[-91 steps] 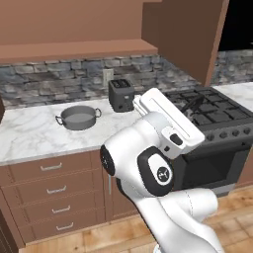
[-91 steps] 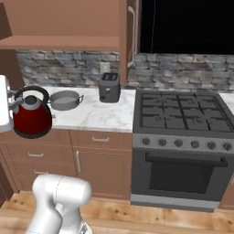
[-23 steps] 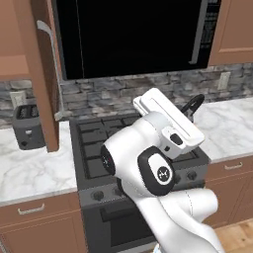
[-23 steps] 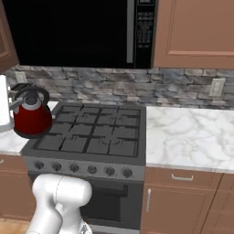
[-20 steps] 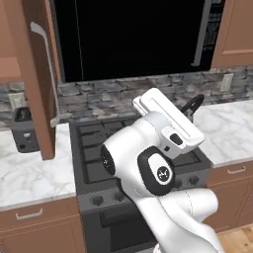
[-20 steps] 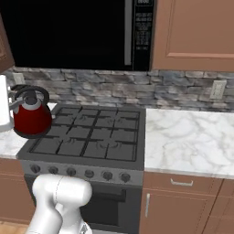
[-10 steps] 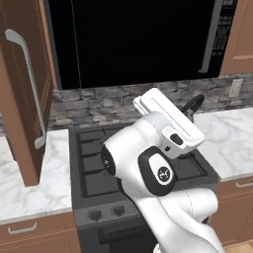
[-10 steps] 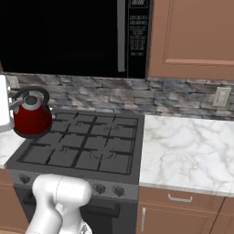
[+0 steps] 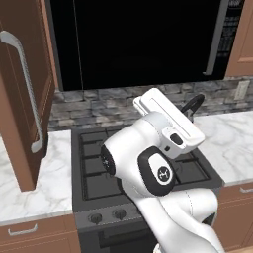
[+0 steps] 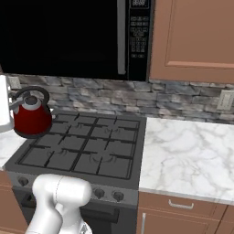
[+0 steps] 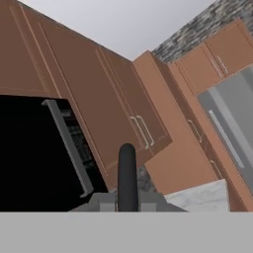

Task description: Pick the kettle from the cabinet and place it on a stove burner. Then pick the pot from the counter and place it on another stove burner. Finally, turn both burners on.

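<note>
My gripper (image 10: 13,105) is shut on the black arched handle of the glossy red kettle (image 10: 31,119). The kettle hangs upright at the left rear corner of the dark cooktop (image 10: 87,151); whether it touches the grate I cannot tell. In the left base view only the kettle's handle (image 9: 192,105) shows, behind my white hand, to the right of the stove burners (image 9: 96,163). In the hand view that handle (image 11: 127,170) stands as a black bar in my gripper (image 11: 127,200). The pot is out of view.
A black microwave (image 10: 68,36) hangs over the stove. An open brown cabinet door (image 9: 24,99) with a silver handle juts out at the left. White marble counter (image 10: 187,155) lies to the right of the stove, and round knobs (image 10: 107,195) line its front.
The base has driven to the right, so the stove now sits centred and the toaster has left the view. The kettle stays in my shut gripper, unmoved relative to the arm.
</note>
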You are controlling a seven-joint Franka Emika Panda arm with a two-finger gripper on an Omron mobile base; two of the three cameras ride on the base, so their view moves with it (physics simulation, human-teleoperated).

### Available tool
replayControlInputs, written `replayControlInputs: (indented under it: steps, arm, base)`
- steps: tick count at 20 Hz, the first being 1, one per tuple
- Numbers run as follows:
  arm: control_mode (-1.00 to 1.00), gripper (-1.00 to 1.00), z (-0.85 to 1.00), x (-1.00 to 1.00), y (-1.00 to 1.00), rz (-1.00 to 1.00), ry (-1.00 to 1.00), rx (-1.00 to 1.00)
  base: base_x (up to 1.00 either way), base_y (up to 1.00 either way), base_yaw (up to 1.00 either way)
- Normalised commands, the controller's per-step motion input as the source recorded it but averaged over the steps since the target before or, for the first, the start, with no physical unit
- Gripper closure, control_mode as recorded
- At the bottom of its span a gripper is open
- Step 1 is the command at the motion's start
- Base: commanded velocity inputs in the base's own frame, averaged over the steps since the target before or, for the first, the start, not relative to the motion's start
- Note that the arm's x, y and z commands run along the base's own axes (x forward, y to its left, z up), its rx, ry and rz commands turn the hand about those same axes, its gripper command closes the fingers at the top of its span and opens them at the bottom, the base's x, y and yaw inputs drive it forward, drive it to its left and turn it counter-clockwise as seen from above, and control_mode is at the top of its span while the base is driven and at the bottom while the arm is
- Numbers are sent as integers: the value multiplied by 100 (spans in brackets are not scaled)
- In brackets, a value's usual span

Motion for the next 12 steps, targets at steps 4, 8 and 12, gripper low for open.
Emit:
replayControlInputs:
  steps: [4,8,12]
  arm:
    - [-100,100,0,0,-2,0,0,0]
    - [-100,100,-7,5,0,0,0,0]
    - [-100,100,-19,21,0,0,0,0]
  base:
    - [20,-10,3]
    - [0,0,0]
    - [0,0,0]
